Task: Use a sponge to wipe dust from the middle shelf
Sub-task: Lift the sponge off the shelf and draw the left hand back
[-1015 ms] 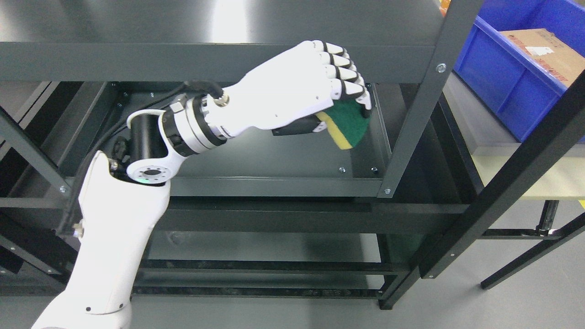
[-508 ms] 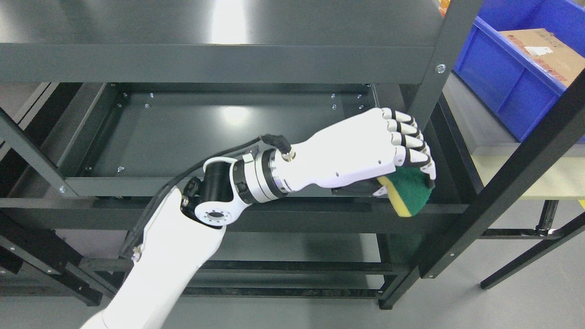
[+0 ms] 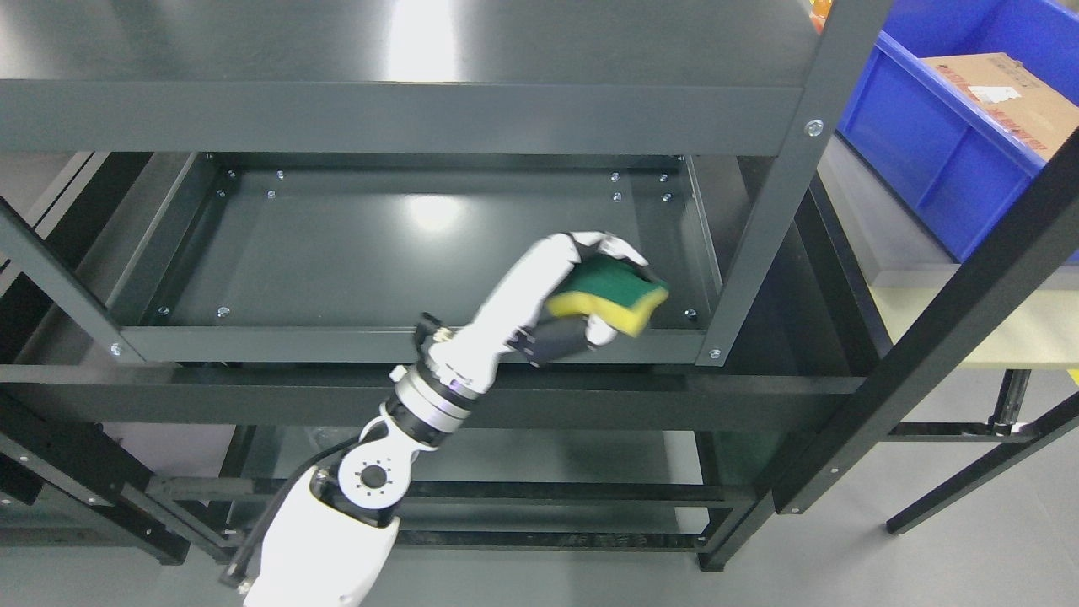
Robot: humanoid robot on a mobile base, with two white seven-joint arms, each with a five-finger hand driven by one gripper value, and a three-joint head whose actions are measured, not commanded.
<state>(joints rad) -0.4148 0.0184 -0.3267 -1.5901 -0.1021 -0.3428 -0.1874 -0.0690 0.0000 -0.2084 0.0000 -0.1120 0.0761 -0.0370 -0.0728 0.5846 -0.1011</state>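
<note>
Head view — left hand [image 3: 548,291] fingers gripping sponge [image 3: 609,291] w/ cardboard box [image 3: 1003,97] in blue bin [image 3: 919,160] at right.

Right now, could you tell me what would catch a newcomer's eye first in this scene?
The white left hand stands out first, in the centre against the dark metal shelf, gripping a green and yellow sponge above the middle tray's front right part. Next is the bright blue bin at upper right, holding a cardboard box.
</note>
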